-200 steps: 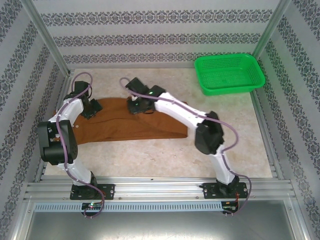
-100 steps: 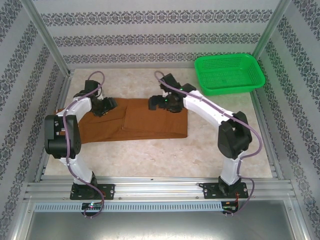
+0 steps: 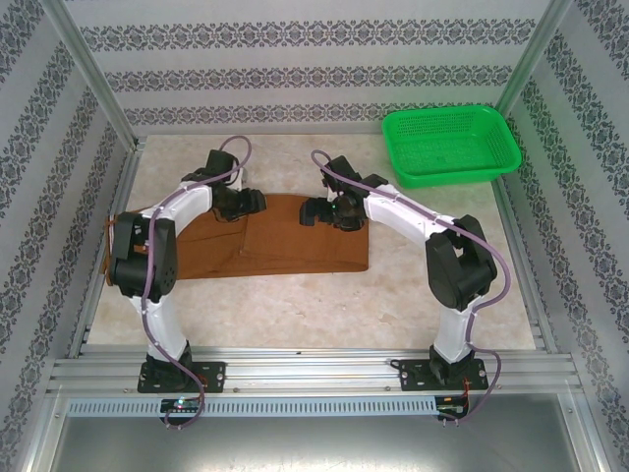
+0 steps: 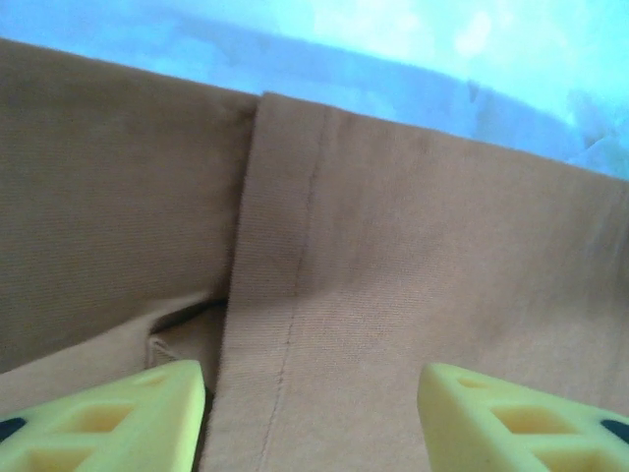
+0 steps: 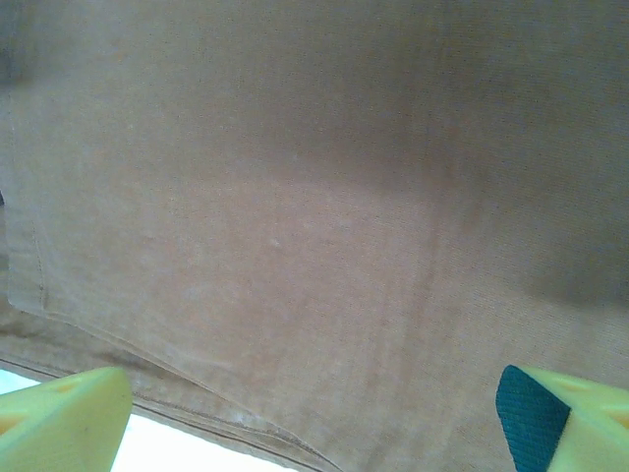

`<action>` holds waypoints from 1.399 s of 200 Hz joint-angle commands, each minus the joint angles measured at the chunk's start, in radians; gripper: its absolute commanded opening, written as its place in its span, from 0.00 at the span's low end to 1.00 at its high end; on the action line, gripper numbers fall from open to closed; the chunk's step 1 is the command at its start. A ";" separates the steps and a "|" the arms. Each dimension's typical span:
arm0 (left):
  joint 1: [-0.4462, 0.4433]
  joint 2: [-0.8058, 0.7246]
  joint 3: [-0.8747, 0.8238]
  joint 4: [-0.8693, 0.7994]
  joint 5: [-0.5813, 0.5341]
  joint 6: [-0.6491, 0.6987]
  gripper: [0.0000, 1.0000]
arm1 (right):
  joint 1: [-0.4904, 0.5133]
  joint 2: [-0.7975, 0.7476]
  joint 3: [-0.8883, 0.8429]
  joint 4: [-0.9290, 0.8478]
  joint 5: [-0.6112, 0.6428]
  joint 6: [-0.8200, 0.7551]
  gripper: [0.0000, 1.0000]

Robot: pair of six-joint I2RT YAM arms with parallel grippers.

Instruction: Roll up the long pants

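The long pants lie flat across the middle of the table, rust-brown, with a folded upper layer whose stitched edge runs up the left wrist view. My left gripper hovers open at the far edge of the cloth near that edge. Its yellow fingers stand apart just above the fabric with nothing between them. My right gripper is open wide over the folded layer, with plain cloth beneath it and the pants' edge at lower left.
A green mesh basket stands at the back right corner. Bare marbled tabletop runs in front of the pants. Metal frame rails and patterned walls close in the sides and back.
The right gripper let go of the cloth, opened wide and moved right over the folded layer. The left arm swung right along the pants' far edge. A folded flap now lies flat.
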 commanded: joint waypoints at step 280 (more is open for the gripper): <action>-0.066 0.029 0.048 -0.198 -0.098 0.084 0.61 | -0.045 0.003 -0.095 0.054 -0.024 0.033 0.95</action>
